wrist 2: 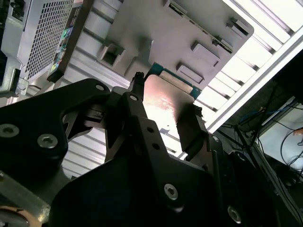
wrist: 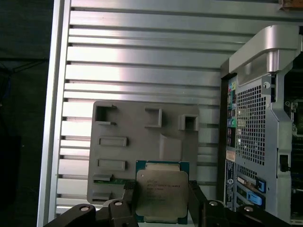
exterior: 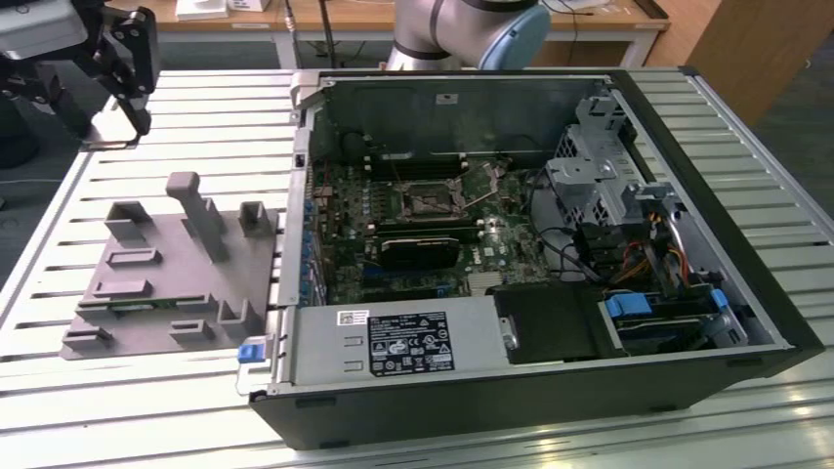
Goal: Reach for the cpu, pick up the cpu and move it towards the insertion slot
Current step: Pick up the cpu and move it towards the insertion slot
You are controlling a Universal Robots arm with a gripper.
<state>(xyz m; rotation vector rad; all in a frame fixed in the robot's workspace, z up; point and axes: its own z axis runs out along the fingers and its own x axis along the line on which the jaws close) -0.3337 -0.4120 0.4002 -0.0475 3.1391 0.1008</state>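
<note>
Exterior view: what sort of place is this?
Probably a robotics lab bench for PC assembly: an open computer case on a slatted metal table, a grey fixture plate beside it, and the gripper holding the cpu.

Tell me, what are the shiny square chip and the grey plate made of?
The cpu looks metal on top: silvery, with a bright glint. Its rim looks like green circuit board. The grey fixture plate seems matte plastic, dull and even, probably.

cpu (wrist: 162,194) in the pincer (wrist: 163,199)
</note>
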